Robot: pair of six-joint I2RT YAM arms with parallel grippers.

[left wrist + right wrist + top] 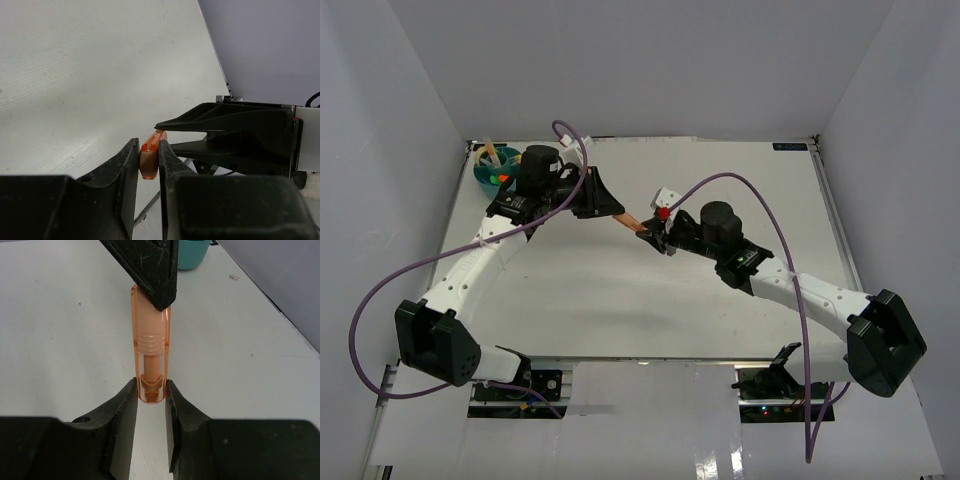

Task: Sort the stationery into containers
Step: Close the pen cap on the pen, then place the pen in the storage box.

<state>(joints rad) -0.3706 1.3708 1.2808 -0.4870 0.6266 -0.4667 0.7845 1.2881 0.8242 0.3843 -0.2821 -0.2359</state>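
Both arms reach inward; left end effector (148,150) and right end effector (151,387) face each other, each clamped on the orange pen (150,340).

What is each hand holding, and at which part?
Both hold one orange pen: the right hand grips its clear end, the left hand the opposite end.

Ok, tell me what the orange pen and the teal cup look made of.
The orange pen: likely clear tinted plastic, glossy; its inner parts show through the shell. The teal cup: probably opaque plastic, smooth, uniform colour.
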